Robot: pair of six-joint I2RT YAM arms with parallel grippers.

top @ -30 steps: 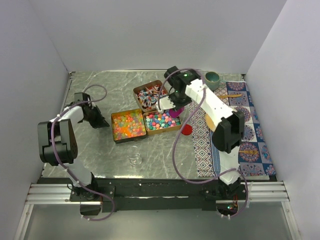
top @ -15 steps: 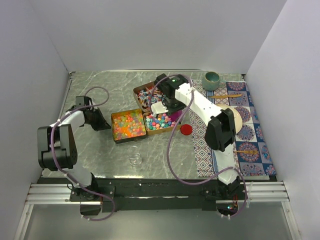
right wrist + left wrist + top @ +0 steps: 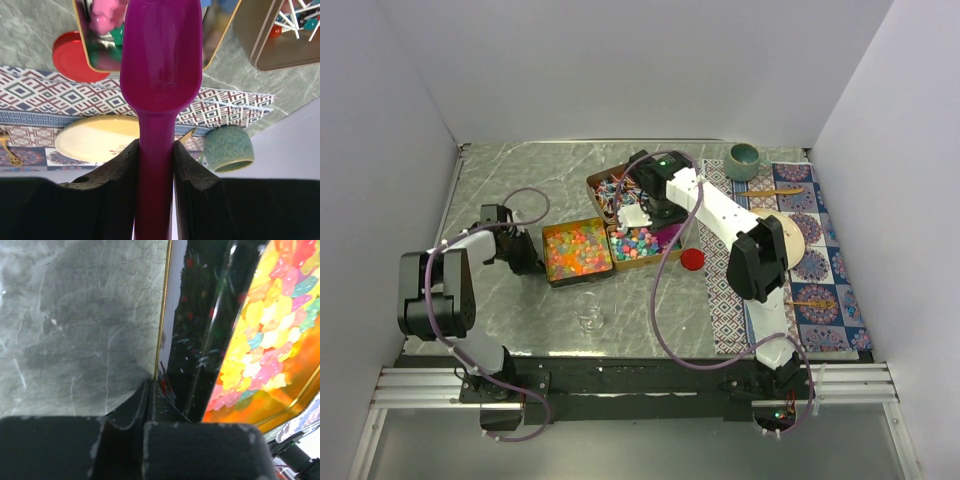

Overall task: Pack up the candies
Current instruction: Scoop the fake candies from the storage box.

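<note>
Well, the right tool (image 3: 155,155) clamps the purple scoop (image 3: 161,55) over the tinned candies (image 3: 638,243); a steep dig could flick sweets onto the surface (image 3: 500,160) (the left tool (image 3: 147,405), pinched shut and empty, may nudge the jelly tin (image 3: 200,340)).

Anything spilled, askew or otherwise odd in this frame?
Nothing stands out. The candies all sit inside their three tins, none visibly loose on the table. The red lid lies flat, apart from the upright glass jar.

tins (image 3: 546,256) of candies (image 3: 578,248) 3 | scoop (image 3: 161,60) 1 | red lid (image 3: 693,259) 1 | glass (image 3: 588,315) 1 | mug (image 3: 745,158) 1
</note>
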